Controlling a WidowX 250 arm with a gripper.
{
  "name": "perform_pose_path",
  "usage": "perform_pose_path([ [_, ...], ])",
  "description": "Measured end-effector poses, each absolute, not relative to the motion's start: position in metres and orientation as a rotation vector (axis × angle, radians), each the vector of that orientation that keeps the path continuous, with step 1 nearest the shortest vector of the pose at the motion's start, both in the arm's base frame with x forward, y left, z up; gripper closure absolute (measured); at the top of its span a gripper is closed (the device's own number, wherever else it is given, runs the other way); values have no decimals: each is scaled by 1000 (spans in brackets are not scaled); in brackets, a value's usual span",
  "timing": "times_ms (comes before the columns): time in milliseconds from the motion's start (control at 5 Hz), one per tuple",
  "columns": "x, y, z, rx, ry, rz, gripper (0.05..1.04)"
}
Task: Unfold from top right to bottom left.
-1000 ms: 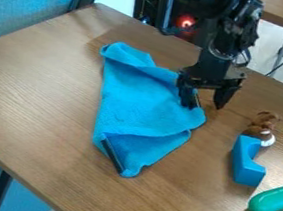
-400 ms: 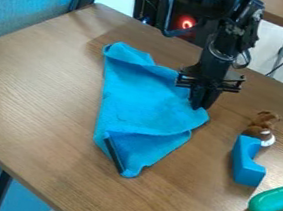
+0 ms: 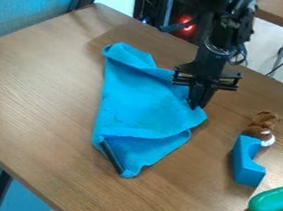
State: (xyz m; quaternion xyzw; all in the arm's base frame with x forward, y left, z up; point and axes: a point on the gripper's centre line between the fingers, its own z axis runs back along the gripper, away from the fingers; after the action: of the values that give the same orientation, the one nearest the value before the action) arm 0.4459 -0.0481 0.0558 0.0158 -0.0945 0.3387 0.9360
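Cloth (image 3: 141, 105) lay partly folded on the desk (image 3: 45, 92), its right edge pinched in the closed claw (image 3: 197, 106), a seemingly shallow grip that risked slipping during a pull.

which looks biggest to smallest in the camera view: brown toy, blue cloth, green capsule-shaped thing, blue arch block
1. blue cloth, by far the largest
2. blue arch block and green capsule-shaped thing, too alike to rank
3. brown toy, partly behind the block, so its full size is unsure
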Motion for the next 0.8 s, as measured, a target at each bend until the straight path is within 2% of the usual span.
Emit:
perform_pose_path([
  [200, 442, -40, 80, -27, -171, 702, 1033],
  [400, 438, -18, 118, -128, -182, 710, 1033],
  [600, 419, 21, 127, -175, -149, 705, 1033],
  [800, 399, 60, 118, -165, -74, 663, 1033],
])
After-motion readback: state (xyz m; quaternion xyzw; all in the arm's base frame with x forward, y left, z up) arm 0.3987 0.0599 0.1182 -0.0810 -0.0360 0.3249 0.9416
